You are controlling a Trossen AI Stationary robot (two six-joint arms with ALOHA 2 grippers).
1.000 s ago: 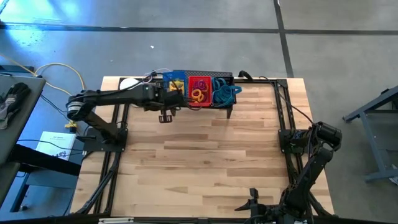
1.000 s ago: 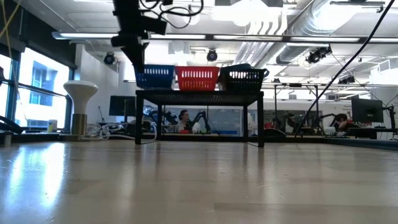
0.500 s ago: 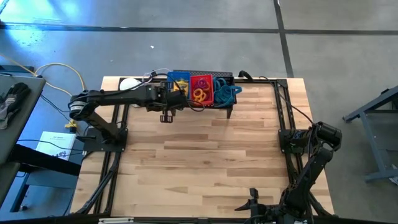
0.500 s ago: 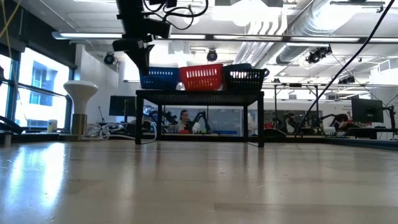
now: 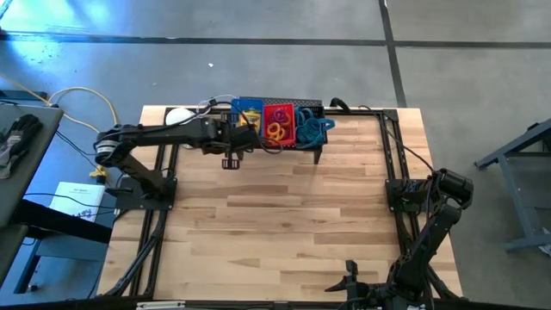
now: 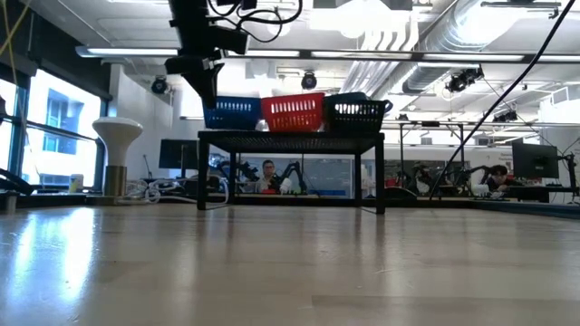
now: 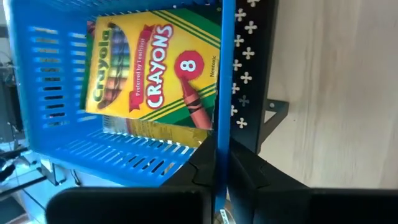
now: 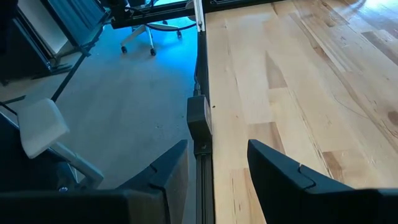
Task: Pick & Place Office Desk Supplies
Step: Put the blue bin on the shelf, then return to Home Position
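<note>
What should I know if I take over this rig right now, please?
Left tool: shut on the wall of the blue bin, at the rack along the table's far edge.
Right tool: open, holding nothing, parked at the table's near right edge.
Supplies: crayon boxes in the blue bin, rings in the red bin, cords in the black bin. All three bins sit on the rack.
Done: everything seen is sorted into bins; no loose items show on the table.
Left: release the blue bin and pull the left arm back.
</note>
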